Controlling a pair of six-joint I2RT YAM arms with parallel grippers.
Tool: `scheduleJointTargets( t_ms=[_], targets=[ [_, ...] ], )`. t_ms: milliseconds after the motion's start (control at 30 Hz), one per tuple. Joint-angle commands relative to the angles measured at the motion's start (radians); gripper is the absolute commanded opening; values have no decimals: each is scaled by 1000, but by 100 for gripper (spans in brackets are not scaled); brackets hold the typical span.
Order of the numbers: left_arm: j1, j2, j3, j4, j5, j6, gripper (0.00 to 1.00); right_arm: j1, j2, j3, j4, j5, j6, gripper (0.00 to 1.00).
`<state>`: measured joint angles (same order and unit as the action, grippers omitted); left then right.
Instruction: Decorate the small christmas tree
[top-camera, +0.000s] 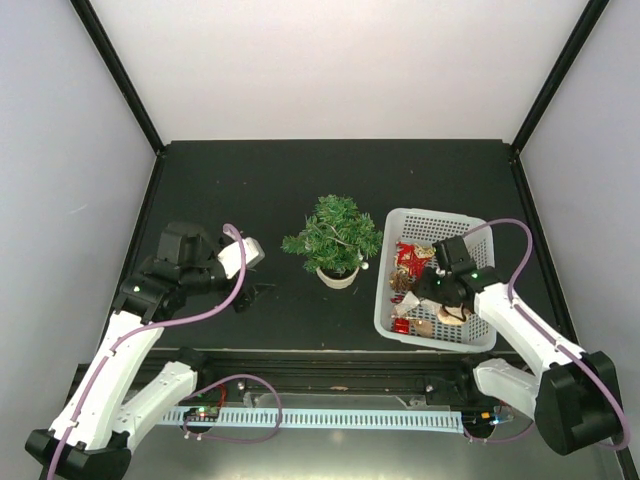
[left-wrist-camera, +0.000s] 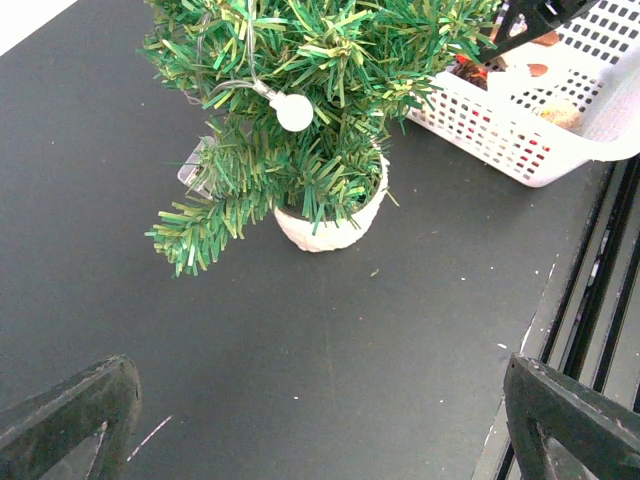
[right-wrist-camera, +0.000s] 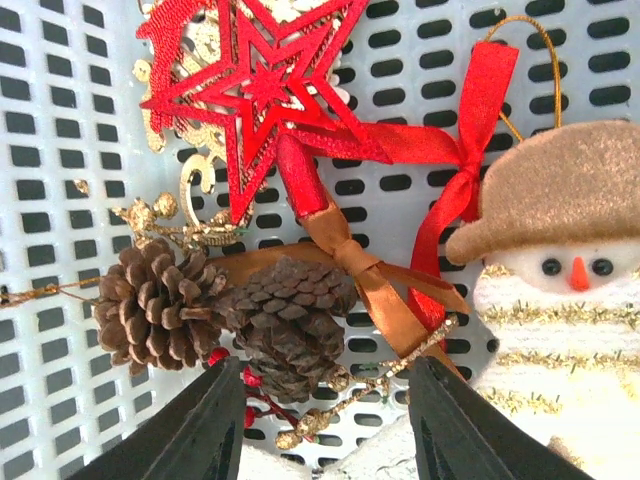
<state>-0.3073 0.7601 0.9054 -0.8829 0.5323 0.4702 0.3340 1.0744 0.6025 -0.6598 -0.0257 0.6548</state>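
Currently the small christmas tree (top-camera: 335, 235) stands upright in its cream pot (top-camera: 337, 277) near the middle of the dark table (top-camera: 250, 180), just left of the white basket (top-camera: 384, 290) and apart from it. In the left wrist view a round white bulb (left-wrist-camera: 293, 111) on a thin wire hangs among the branches.

The left gripper (top-camera: 252, 293) sits high over the table to the left of the tree, well apart from it. Its fingers (left-wrist-camera: 70, 420) are spread wide, with only bare tabletop between them.

The right gripper (top-camera: 418, 298) reaches down inside the basket. In the right wrist view its two dark fingers (right-wrist-camera: 210, 430) stand partly apart on either side of the lower end of a brown pine cone (right-wrist-camera: 290, 325). A gap with a sprig of gold beads (right-wrist-camera: 385, 375) shows between the cone and the other finger, so nothing is clamped.

A second pine cone (right-wrist-camera: 150, 305) lies beside the first. Above them rests a red cut-out star (right-wrist-camera: 262, 90). A red ribbon bow (right-wrist-camera: 470, 150) and a copper ribbon (right-wrist-camera: 365, 275) cross the basket floor. A snowman (right-wrist-camera: 565, 290) with a brown hat lies at the side.
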Motion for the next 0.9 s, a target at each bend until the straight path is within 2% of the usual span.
scheduleJointTargets(
  t_ms=[0,167,367,467,533,567,867],
  targets=[
    [8,-8,-2,10,32,8,99,11,-18,-40,-13,-6,18,47],
    [8,-9,-2,9,33,10,99,37,-2,-63,21,-11,35,46],
    [8,-12,-2,8,33,10,99,37,81,5,44,24,21,49],
    [8,-18,-3,9,33,10,99,37,108,40,43,40,12,54],
    [8,-21,-3,9,33,11,99,37,113,52,48,42,8,63],
    [8,-22,-3,9,34,11,99,37,117,57,51,42,7,64],
    [9,-32,-5,9,32,10,99,37,206,53,96,17,-5,63]
  ],
)
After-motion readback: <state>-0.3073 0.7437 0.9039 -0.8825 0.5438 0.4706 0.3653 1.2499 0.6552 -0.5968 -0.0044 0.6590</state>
